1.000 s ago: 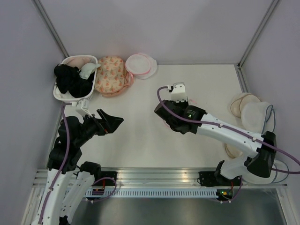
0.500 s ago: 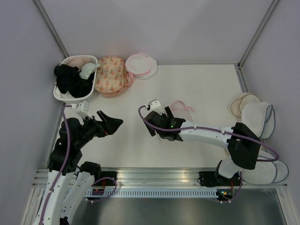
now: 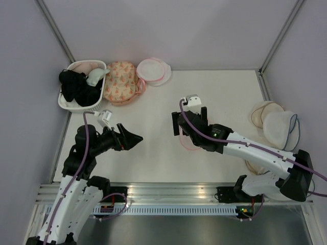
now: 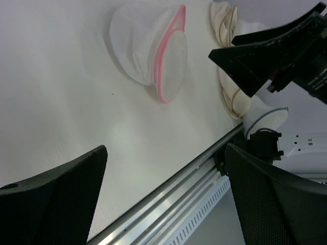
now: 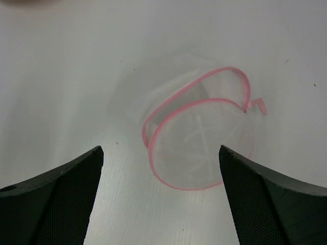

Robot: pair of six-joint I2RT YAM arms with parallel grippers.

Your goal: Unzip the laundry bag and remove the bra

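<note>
Pale tabletop [image 3: 153, 163] inside plain grey walls. The right arm's [image 3: 245, 148] jaws are spread wide and hold nothing. They hang straight over the laundry bag [image 5: 199, 148], which lies on the tabletop between the two tips and slightly ahead of them, apart from both. The bag's two pink-edged halves gape, one dome lying partly over the other, offset along a line running away from the jaws. The loose zip end [image 5: 259, 106] points toward the right-hand tip. Only tabletop shows through the mesh, and nothing dark is inside. The left arm's [image 3: 82, 153] jaws are likewise spread and empty. They face the bag across bare tabletop, with the bag well ahead of them, so the right arm is by far the nearer. The bra [image 3: 76, 88] lies in a white basket [image 3: 92, 65] with a white garment [image 3: 95, 76], off to the side of the left jaws and well apart from both pairs. Judged from this, the bag is unzipped and emptied. Any further grip on it would fall to the right jaws.
</note>
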